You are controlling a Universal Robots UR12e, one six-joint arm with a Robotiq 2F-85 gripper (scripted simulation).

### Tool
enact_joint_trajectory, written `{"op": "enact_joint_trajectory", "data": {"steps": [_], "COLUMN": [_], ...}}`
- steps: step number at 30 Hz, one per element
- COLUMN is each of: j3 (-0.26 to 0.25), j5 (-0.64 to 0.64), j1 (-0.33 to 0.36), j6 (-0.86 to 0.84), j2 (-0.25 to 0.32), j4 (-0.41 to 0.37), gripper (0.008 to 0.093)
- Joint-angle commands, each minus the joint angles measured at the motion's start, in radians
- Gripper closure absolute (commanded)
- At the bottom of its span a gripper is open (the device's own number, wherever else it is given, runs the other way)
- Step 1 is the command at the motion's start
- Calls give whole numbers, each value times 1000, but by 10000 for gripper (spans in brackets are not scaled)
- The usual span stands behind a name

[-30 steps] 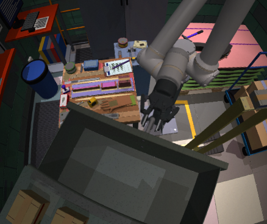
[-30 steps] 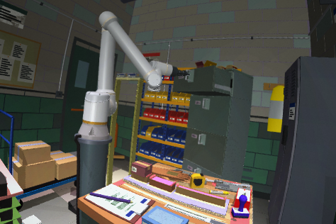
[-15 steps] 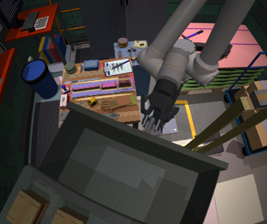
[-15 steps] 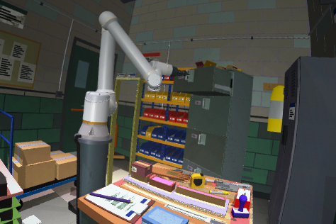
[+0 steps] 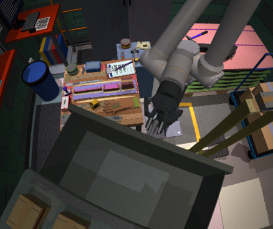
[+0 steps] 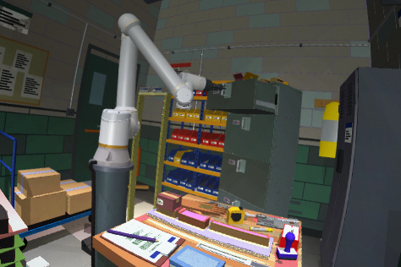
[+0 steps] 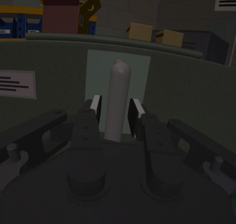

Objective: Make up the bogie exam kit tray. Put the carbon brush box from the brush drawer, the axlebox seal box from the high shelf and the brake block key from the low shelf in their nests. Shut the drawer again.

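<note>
The pale grey drawer handle (image 7: pixel 117 99) stands upright between the fingers of my gripper (image 7: pixel 116 111), on the front of the top drawer of the grey cabinet (image 6: pixel 258 143). The gripper is open, with a finger on each side of the handle. The kit tray (image 5: pixel 103 88) lies on the wooden bench (image 5: pixel 102 93) below, with purple rails and a maroon box in one nest. The seal box and the brake block key I cannot make out.
Cardboard boxes (image 7: pixel 154 33) sit on top of the cabinet. A blue and yellow shelf rack (image 6: pixel 190 143) with bins stands beside the cabinet. A blue barrel (image 5: pixel 40 79) is left of the bench. A cart with boxes (image 5: pixel 267 118) stands to the right.
</note>
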Motion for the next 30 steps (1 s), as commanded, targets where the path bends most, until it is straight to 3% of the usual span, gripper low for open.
{"op": "enact_joint_trajectory", "data": {"steps": [1, 30], "j3": [-1, -1], "j5": [0, 0], "j1": [0, 0], "j6": [0, 0], "j2": [0, 0], "j4": [0, 0], "gripper": [663, 740]}}
